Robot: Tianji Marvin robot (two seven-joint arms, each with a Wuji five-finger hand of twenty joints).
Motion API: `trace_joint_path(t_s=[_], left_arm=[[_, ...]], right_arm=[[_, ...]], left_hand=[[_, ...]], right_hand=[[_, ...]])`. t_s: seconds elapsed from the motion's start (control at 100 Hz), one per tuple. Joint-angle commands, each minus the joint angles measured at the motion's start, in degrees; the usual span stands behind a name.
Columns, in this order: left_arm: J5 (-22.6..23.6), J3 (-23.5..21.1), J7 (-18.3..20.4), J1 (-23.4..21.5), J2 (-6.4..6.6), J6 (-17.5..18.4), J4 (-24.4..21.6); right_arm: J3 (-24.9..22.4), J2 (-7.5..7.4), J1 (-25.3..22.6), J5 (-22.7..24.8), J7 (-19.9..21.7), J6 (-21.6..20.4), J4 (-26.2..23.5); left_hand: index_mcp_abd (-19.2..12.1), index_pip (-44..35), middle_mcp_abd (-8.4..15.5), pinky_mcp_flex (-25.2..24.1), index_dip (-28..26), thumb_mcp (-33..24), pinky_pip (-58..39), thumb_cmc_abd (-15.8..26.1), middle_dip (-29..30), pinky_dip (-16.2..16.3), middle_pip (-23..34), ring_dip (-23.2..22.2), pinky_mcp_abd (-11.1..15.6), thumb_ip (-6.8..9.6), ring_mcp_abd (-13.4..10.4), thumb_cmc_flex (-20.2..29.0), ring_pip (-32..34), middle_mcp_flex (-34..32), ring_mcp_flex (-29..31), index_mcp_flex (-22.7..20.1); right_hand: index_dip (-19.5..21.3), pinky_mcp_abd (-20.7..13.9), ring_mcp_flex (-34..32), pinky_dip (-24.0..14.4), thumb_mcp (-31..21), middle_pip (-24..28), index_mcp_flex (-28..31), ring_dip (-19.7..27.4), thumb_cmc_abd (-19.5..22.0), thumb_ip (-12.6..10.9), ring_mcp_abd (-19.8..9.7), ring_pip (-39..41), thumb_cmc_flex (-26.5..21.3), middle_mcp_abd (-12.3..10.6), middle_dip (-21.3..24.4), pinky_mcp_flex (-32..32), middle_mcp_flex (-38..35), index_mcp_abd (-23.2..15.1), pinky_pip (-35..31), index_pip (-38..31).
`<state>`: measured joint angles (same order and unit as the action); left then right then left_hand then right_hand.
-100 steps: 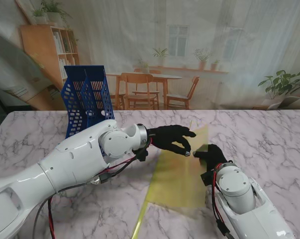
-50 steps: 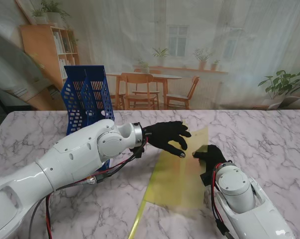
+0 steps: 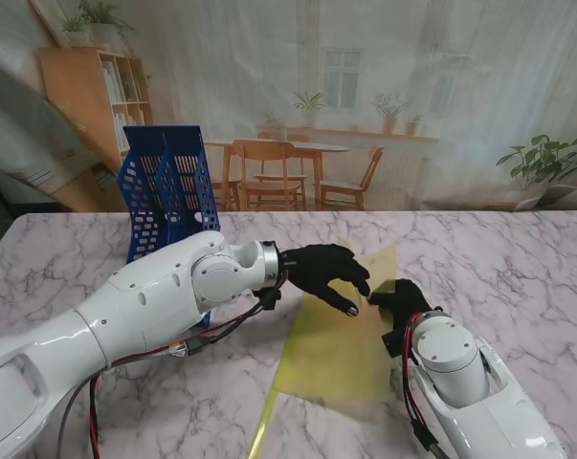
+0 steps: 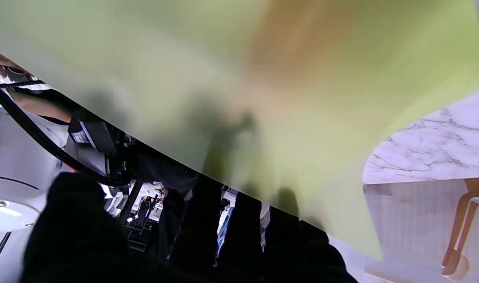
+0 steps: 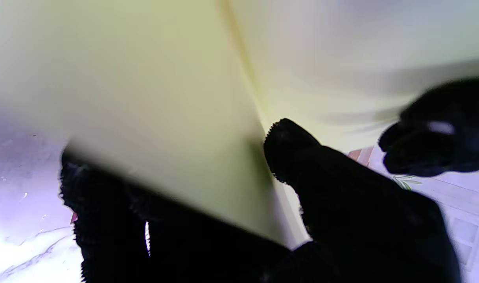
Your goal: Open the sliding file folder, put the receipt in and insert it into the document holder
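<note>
One yellow folder (image 3: 341,339) was held up over the table (image 3: 518,258), pinched at its right edge by the right hand (image 3: 400,298). The left hand (image 3: 328,273) reached over it, fingers spread. One blue document holder (image 3: 164,191) stood far left.

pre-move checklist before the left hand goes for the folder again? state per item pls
1. Right hand has the yellow folder: ok. In the right wrist view a finger lies on the sheet, others behind it.
2. Left hand gripping the folder: not ok. Fingers are spread over its upper part; contact cannot be told.
3. Folder opened: cannot tell. Both wrist views are blurred.
4. Receipt located: not ok. None shows in any view.
5. Blue document holder upright, mouth free: ok. It stands at the far left of the table.
6. Slide bar position: cannot tell. A thin yellow strip pokes out at the folder's near corner.
</note>
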<state>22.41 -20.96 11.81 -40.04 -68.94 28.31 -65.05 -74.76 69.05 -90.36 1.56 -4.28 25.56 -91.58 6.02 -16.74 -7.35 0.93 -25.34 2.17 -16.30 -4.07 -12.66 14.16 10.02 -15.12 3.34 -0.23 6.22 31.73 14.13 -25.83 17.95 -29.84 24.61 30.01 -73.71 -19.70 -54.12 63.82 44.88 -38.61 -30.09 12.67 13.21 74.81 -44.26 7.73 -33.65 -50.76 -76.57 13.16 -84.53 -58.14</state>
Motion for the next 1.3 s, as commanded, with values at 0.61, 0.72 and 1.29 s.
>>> trace_joint_path(t_s=[0.61,0.72,1.29], left_arm=[[6.3,1.8,0.1,2.3,0.63,1.6,-0.6],[6.7,2.5,-0.1,2.7,0.34,1.1,-0.2],[10.5,4.6,-2.6,4.2,-0.54,2.3,1.7]], right_arm=[[0.0,0.12,0.3,-1.0,0.8,1.3,0.2],[0.0,0.06,0.4,-1.2,1.1,1.4,0.3],[-0.2,0.05,0.5,-2.0,1.6,1.5,0.4]], left_hand=[[-7.6,1.1,8.8,-1.9,3.0,-26.1,-14.5,-12.5,0.7,2.0,2.5,-1.9,0.2,9.24,-3.1,24.0,-0.6,3.5,-1.3,-1.4],[-7.9,-6.5,9.6,-1.9,-1.0,-28.7,-16.8,-12.3,0.2,3.0,3.4,-1.4,1.1,3.15,-4.0,29.0,0.4,1.9,-0.9,-6.4],[-8.9,-7.2,10.7,-0.5,1.5,-13.8,17.2,-15.7,0.7,-10.7,2.5,0.8,8.5,-0.04,-7.4,27.3,-2.1,4.0,-8.2,-10.1]], right_hand=[[1.2,0.7,-1.0,0.4,-1.7,0.3,1.0,-0.5,1.0,0.6,-0.6,3.4,-3.3,0.9,-0.8,-0.5,0.2,-3.3,-1.5,-0.4],[1.2,0.9,-1.0,0.4,-1.7,0.3,1.0,-0.6,1.1,0.5,-0.6,3.5,-3.4,0.9,-0.8,-0.6,0.2,-3.3,-1.5,-0.4],[1.2,0.9,-1.0,0.4,-1.5,0.4,0.9,-0.6,1.3,0.5,-0.5,3.7,-3.4,1.1,-0.8,-0.6,0.2,-3.2,-1.7,-0.3]])
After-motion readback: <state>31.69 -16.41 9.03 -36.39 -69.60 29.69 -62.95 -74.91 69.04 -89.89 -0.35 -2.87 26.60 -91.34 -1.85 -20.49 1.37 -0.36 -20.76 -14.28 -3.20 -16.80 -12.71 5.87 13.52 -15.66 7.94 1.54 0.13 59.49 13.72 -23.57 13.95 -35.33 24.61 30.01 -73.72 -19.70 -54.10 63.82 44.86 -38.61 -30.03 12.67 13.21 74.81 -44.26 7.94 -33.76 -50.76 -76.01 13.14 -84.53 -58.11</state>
